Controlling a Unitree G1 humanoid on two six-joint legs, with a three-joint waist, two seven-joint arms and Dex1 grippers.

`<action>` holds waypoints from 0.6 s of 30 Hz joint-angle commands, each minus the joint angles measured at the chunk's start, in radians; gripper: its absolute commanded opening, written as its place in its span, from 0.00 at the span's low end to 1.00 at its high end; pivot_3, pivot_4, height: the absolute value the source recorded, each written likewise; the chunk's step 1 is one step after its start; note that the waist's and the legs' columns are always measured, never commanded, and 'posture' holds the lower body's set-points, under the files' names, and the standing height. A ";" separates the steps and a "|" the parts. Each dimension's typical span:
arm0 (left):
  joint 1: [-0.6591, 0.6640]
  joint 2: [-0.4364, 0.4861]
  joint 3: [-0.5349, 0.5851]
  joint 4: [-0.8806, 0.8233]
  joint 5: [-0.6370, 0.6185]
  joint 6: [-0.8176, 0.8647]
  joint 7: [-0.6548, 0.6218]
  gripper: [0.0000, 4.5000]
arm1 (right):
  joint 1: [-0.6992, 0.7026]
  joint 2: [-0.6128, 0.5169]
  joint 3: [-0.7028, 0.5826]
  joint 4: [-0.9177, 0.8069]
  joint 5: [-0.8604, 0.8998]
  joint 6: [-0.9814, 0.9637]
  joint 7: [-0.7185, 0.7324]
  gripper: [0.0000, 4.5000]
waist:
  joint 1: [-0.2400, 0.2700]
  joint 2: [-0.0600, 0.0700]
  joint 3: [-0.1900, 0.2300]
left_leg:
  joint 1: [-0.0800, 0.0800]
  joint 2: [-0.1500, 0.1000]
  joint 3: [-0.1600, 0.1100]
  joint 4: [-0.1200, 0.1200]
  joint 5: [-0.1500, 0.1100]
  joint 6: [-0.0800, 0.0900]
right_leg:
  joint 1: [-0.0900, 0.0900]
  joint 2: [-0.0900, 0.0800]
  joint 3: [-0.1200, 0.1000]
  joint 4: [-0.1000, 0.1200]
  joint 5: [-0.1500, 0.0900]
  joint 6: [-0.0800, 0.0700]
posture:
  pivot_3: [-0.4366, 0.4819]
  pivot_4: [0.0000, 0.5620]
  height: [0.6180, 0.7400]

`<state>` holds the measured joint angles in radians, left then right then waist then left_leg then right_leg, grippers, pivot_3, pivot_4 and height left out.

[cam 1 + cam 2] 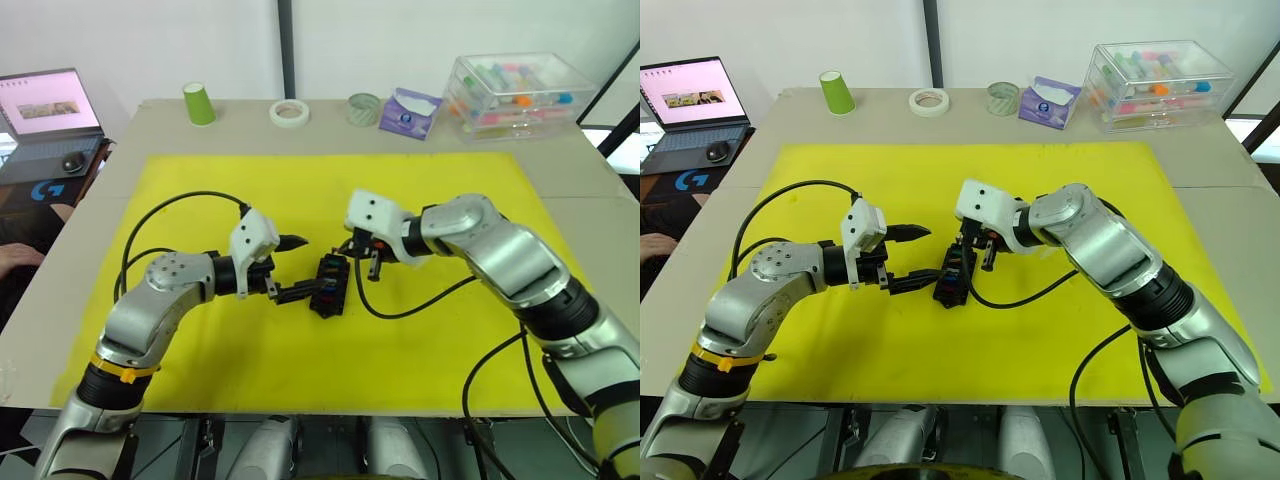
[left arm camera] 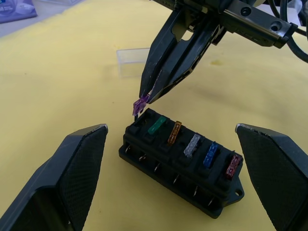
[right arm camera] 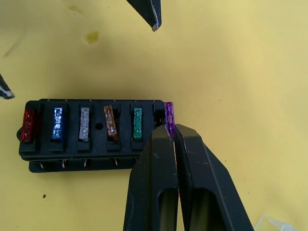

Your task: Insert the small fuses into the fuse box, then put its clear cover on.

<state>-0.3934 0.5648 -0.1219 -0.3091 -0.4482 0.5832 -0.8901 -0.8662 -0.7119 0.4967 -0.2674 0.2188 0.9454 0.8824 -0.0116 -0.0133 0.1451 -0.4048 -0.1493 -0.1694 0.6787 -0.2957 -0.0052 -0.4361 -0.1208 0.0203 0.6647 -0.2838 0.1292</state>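
Seating the purple fuse (image 3: 169,114) is the step in hand: it is pinched by the right end effector (image 2: 145,98) above the last empty slot of the fuse box (image 2: 180,163), mid-mat on the tabletop (image 1: 90,250). Blades should be aligned, then pressed straight down. The left end effector (image 2: 173,168) is spread wide, flanking the box. The clear cover (image 2: 131,60) lies nearby, unobstructing.

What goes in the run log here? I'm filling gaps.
right gripper: shut on purple fuse | fuse box: five seated | left gripper: open
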 commanded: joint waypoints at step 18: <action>-0.018 0.026 0.030 -0.027 -0.015 0.025 0.011 0.99 | 0.011 0.024 -0.024 0.001 -0.036 -0.024 0.014 0.00 | 0.000 0.000 0.000 | 0.000 0.000 0.000 0.000 0.000 0.000 | 0.000 0.000 0.000 0.000 0.000 0.000 | 0.48 0.27 1.00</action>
<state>-0.3959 0.5815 -0.1215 -0.3091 -0.4491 0.6085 -0.8802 -0.8483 -0.6940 0.4958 -0.2551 0.1962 0.9427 0.8932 -0.0114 -0.0133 0.1451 -0.4048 -0.1493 -0.1695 0.6786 -0.2957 -0.0052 -0.4360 -0.1207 0.0203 0.6647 -0.2838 0.1292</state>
